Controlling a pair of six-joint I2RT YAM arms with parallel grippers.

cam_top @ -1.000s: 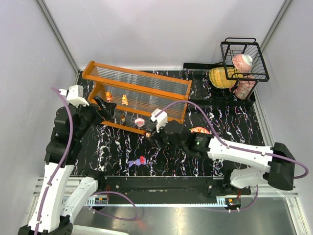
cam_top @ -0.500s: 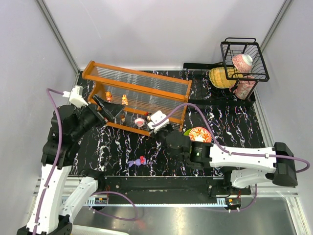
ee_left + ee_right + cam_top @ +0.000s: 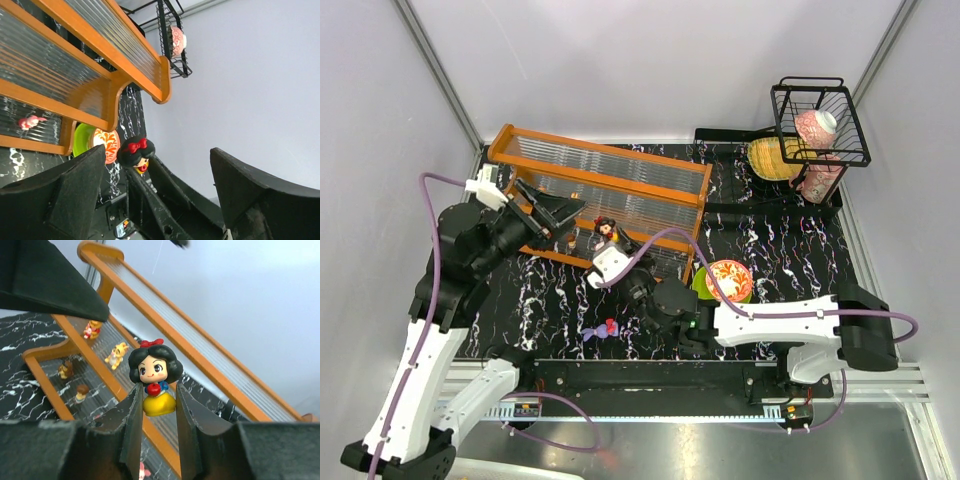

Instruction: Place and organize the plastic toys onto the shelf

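Holding 1 toy mid-air: nearest the bases, 1 loose toy [image 3: 601,329] (purple and red) lies on the table at 7 o'clock, not yet shelved. Just beyond, right gripper [image 3: 157,389] has its jaws pinching the doll figurine [image 3: 154,371] by the yellow skirt, upright, head and red bow clear above the fingertips. In the top view it sits over the middle rail of the shelf [image 3: 620,170], roughly mid-span; height above the lower tier I can't tell. Left gripper [image 3: 157,152] is at 9 o'clock of the doll, jaws spread wide with nothing in them, aimed at the doll. It reads like a handover or a spotter pose, can't tell which. Middle and lower tiers already carry 5 small toys, including an orange one [image 3: 91,329], a yellow one [image 3: 116,354] and a pink one [image 3: 30,121]. Green plate [image 3: 700,287] with its bowl at 4 o'clock, wire basket [image 3: 820,120] far at 2 o'clock, both well apart from the work.

Risks:
1. Grip is low on a top-heavy doll, so it could pivot or tip on release onto the ribbed panel.
2. The 2 grippers are near each other, so a clash could knock the doll loose.
3. Reaching in under the upper tier could clip the frame or sweep the placed toys out of line.
4. A drop past the front rail puts the doll on the table.
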